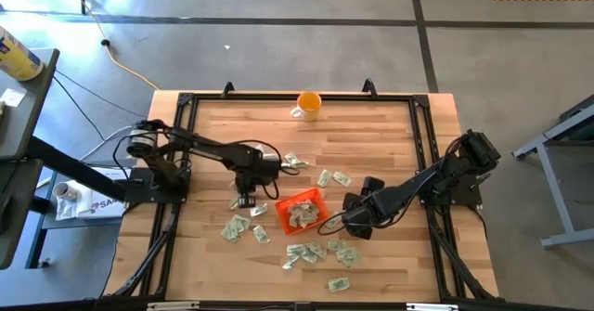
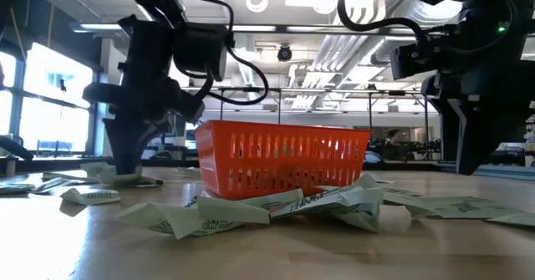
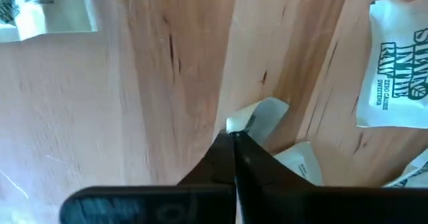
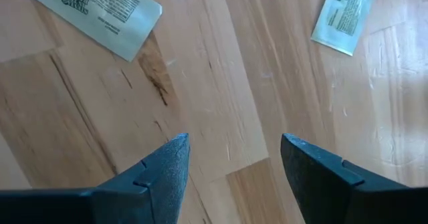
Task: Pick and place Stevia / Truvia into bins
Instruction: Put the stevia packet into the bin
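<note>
- So, your left gripper has its fingers pinched on one sachet, low on the table, just left of the orange tray.
- Right gripper: fingers spread, empty, right of the tray.
- Tray holds a few; most sachets lie scattered around it, so you're early.

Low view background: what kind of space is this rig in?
Likely an industrial lab or workshop: exposed ceiling ducts, bare concrete floor with taped lines, and a black-framed wooden table carrying both arms.
</note>
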